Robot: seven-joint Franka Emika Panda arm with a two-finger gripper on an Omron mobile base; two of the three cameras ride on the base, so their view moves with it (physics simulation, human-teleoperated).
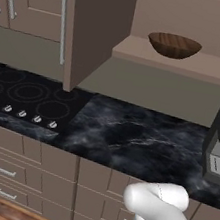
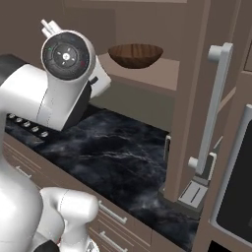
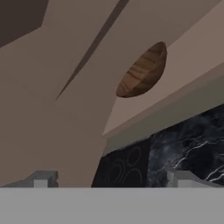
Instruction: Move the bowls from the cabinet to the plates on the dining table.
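Wooden bowl (image 1: 174, 45) sat on open cabinet (image 1: 96, 23) shelf, upper centre of left base frame. Gripper (image 3: 111, 178) wide, empty, well short. I judged open door (image 2: 189, 98) a snag risk; shallow rim could slip.

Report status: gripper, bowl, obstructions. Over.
Gripper open, empty. Wooden bowl upright on open cabinet shelf, untouched. Open cabinet door left of bowl; nothing between fingers and bowl.

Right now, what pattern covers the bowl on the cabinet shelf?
Brown wood grain; the bowl shows best in the left base view.
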